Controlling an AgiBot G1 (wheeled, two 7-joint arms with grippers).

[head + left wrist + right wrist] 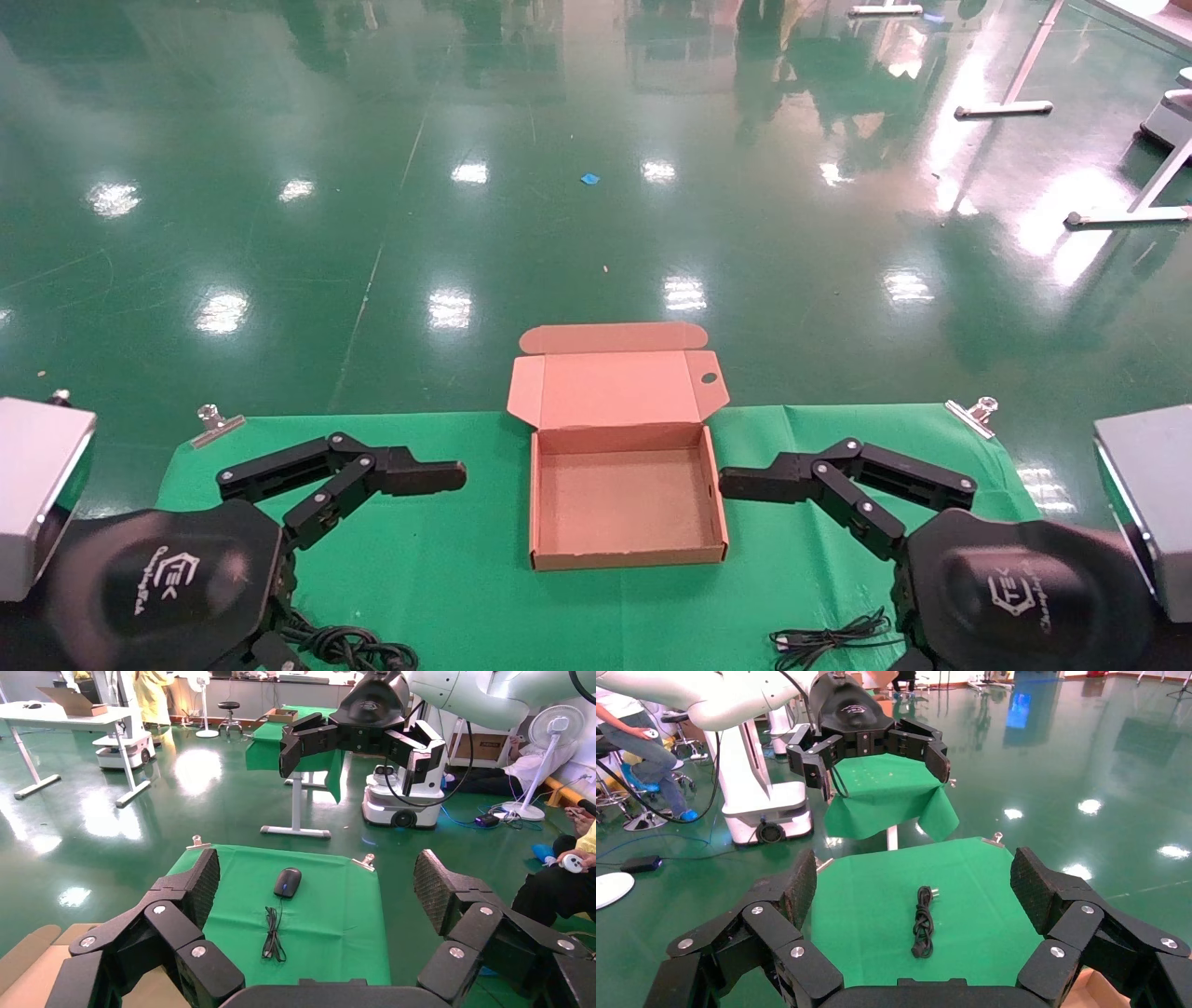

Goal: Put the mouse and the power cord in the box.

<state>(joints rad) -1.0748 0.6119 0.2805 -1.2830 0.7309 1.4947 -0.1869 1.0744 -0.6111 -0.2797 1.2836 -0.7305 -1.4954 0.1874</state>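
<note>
The brown cardboard box (pixel 535 508) lies open and empty mid-table, its lid folded back. My left gripper (pixel 438 477) hovers open to the box's left; my right gripper (pixel 745 483) hovers open to its right. The left wrist view looks between open fingers (pixel 204 881) at the black mouse (pixel 287 881) and its thin bundled cable (pixel 273 934) on the green cloth. From the head, only that cable (pixel 829 643) shows at the front right; the mouse is hidden by my right arm. The power cord (pixel 923 922), coiled with its plug end, lies at the front left (pixel 349 648).
A green cloth (pixel 447 568) clipped at its far corners (pixel 216 421) covers the table. Grey housings (pixel 37 485) flank both sides. Beyond the table lies glossy green floor. Another robot (pixel 372 727) stands at a second green table far off.
</note>
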